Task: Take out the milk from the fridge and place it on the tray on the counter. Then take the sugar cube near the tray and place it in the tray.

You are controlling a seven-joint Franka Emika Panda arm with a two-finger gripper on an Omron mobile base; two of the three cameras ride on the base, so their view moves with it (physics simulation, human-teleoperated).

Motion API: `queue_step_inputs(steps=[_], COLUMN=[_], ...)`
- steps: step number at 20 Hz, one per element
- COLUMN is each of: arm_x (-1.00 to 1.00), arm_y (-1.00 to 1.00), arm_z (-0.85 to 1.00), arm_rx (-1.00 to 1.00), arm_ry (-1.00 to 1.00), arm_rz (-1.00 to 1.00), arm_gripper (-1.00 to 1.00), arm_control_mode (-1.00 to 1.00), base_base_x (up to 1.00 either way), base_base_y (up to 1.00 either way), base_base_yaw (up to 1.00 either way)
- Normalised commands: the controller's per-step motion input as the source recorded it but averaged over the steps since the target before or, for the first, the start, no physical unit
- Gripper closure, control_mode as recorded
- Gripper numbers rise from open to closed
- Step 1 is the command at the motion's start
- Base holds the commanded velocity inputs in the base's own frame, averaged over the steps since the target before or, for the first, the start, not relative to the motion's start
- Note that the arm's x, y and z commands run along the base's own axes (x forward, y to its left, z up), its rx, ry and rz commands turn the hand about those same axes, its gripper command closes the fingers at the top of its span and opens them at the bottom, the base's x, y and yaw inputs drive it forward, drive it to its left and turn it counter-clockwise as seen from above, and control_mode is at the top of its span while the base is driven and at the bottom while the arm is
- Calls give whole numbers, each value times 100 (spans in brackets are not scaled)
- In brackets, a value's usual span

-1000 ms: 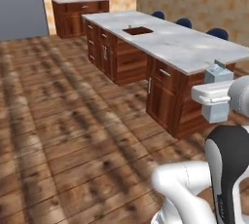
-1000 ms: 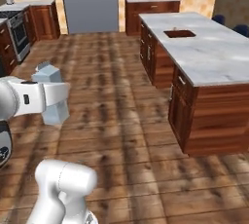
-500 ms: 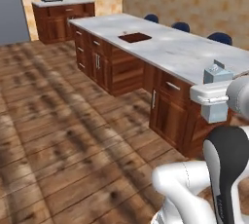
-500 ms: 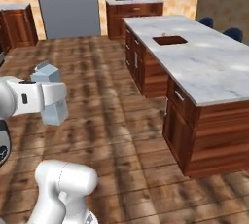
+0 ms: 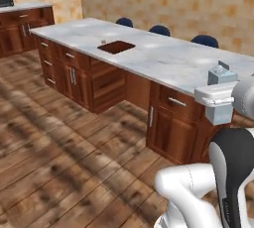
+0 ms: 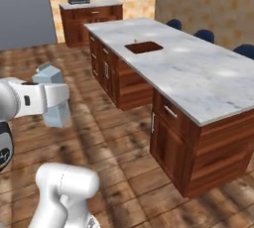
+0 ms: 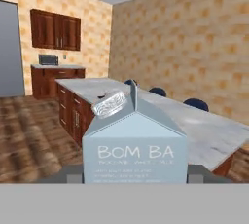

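**Milk in hand, on the way to the island**

Closest to me, the white arm's two-finger gripper is clamped on the small pale grey-blue milk carton, a boxy thing with a gabled top, a ribbed silvery cap on one slope and pale lettering across its flat front. The carton sits upright between the jaws, held out in front of the robot over the plank floor, with the grey door at the far left of the room. So the step in hand looks like carrying the milk to its spot.

Just beyond runs the long white-and-grey marble counter, smooth and veined, over reddish-brown wood cabinets with thin silver handles. Well along it, toward the far end, lies the flat dark reddish-brown rectangular tray, round-cornered and shallow. A tiny pale speck just past the tray may be the sugar cube; it is too small to be sure.

Next, I reckon, the carton must be brought over that tray, lowered level and let go. The cube would follow.
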Motion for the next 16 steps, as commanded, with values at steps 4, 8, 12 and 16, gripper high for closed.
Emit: queue_step_inputs(steps=[4, 8, 12, 16], arm_x=[0, 0, 0, 0], arm_y=[0, 0, 0, 0], arm_z=[0, 0, 0, 0], arm_rx=[0, 0, 0, 0], arm_ry=[0, 0, 0, 0], arm_rz=[0, 0, 0, 0], arm_gripper=[100, 100, 100, 100], arm_control_mode=[100, 100, 100, 100], base_base_x=[100, 100, 100, 100], base_base_y=[83, 95, 99, 100], base_base_yaw=[-59, -55, -45, -30])
